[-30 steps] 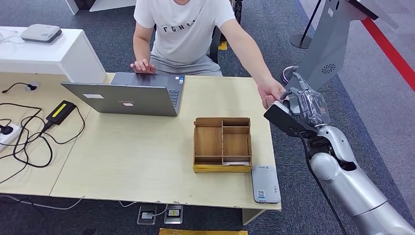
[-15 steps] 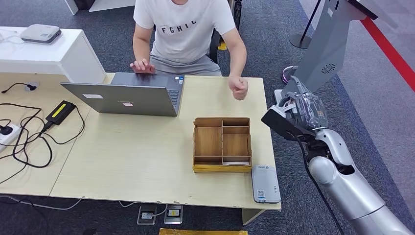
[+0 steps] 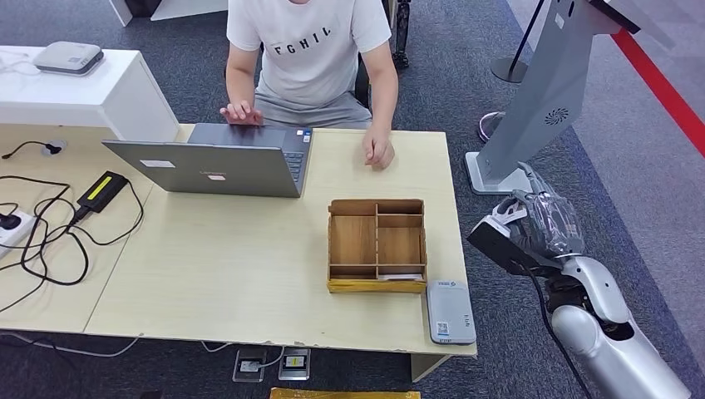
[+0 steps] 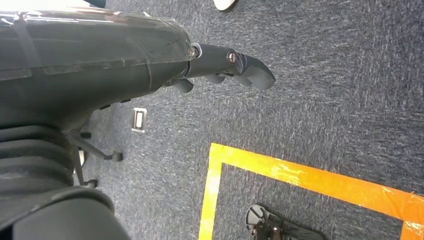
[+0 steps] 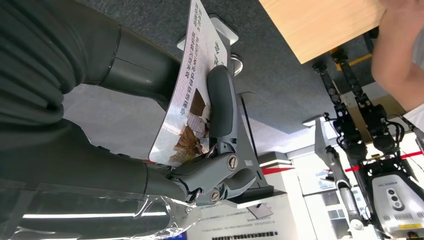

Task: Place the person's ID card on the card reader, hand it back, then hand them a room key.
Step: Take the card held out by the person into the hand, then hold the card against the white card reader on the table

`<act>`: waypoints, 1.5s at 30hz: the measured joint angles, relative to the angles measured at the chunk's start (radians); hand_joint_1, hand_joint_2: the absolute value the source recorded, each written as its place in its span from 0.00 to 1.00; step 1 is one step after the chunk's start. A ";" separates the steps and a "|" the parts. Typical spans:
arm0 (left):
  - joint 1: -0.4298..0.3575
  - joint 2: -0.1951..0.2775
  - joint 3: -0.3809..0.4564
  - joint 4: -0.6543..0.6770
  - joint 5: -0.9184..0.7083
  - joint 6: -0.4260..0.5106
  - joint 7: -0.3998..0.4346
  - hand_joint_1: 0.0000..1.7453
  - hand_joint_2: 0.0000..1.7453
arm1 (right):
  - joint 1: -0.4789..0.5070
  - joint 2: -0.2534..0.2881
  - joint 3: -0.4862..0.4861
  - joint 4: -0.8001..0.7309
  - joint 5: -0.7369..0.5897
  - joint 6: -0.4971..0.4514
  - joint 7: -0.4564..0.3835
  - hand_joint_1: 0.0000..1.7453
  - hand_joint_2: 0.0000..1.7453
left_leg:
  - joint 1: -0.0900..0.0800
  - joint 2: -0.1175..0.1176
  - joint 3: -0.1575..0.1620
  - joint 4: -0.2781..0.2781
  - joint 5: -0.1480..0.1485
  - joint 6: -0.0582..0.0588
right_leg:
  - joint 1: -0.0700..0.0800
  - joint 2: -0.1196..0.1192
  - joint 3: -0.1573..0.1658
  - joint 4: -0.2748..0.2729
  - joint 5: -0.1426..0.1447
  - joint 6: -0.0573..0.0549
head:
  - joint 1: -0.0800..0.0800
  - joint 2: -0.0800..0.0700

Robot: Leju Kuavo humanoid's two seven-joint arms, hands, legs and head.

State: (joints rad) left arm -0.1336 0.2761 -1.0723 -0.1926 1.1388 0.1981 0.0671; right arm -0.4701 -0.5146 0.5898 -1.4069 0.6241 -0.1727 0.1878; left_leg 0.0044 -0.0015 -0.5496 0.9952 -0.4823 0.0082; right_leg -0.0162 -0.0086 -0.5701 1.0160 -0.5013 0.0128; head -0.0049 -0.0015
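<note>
A: The right hand (image 3: 532,224) grips the ID card (image 5: 192,95), thumb pressed on its printed face. It hangs off the table's (image 3: 249,274) right edge, well apart from the person's hand (image 3: 378,152) at the far side.

B: And the left hand (image 4: 220,65)?

A: It holds nothing; its fingers curl loosely over the carpet.

B: Which step is it?

A: The one after taking the card, probably. The card reader (image 3: 451,311) lies at the near right corner, beside the wooden tray (image 3: 377,246). The next move needs the card carried left and nearer, then laid flat on the reader.
</note>
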 joint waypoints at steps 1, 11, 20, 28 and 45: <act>0.000 0.000 0.000 0.000 0.001 0.000 0.000 0.00 0.00 | 0.005 -0.005 -0.004 -0.006 -0.001 0.000 0.000 1.00 1.00 | 0.000 0.000 0.000 0.000 0.000 0.000 | 0.000 0.000 0.000 0.000 0.000 0.000 | 0.000 0.000; -0.001 0.000 0.002 0.000 0.017 0.025 0.000 0.00 0.00 | 0.056 -0.044 -0.001 -0.076 -0.030 -0.029 0.004 1.00 1.00 | 0.000 0.000 0.000 0.000 0.000 0.000 | 0.000 0.001 0.000 0.000 0.000 0.000 | 0.000 0.000; -0.001 -0.001 0.004 0.000 0.024 0.033 0.001 0.00 0.00 | 0.081 -0.036 0.050 -0.096 -0.031 -0.063 -0.009 1.00 1.00 | 0.000 0.000 0.000 0.000 0.000 0.000 | 0.000 0.001 0.000 0.000 0.000 0.000 | 0.000 0.000; -0.001 -0.001 0.005 0.000 0.023 0.033 0.001 0.00 0.00 | 0.093 -0.024 0.091 -0.084 -0.023 -0.072 -0.019 1.00 1.00 | 0.000 0.000 0.000 0.000 0.000 0.000 | 0.000 0.001 0.000 0.000 0.000 0.000 | 0.000 0.000; -0.001 -0.001 0.005 0.000 0.013 0.033 0.001 0.00 0.00 | 0.138 -0.023 0.131 -0.024 -0.039 -0.098 -0.031 1.00 1.00 | 0.000 0.000 0.000 0.000 0.000 0.000 | 0.000 0.001 0.000 0.000 0.000 0.000 | 0.000 0.000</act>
State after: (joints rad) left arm -0.1345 0.2750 -1.0678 -0.1926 1.1522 0.2308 0.0679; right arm -0.3317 -0.5375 0.7206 -1.4310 0.5849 -0.2705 0.1572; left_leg 0.0045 -0.0014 -0.5498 0.9950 -0.4823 0.0082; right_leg -0.0161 -0.0078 -0.5702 1.0161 -0.5014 0.0128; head -0.0050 -0.0015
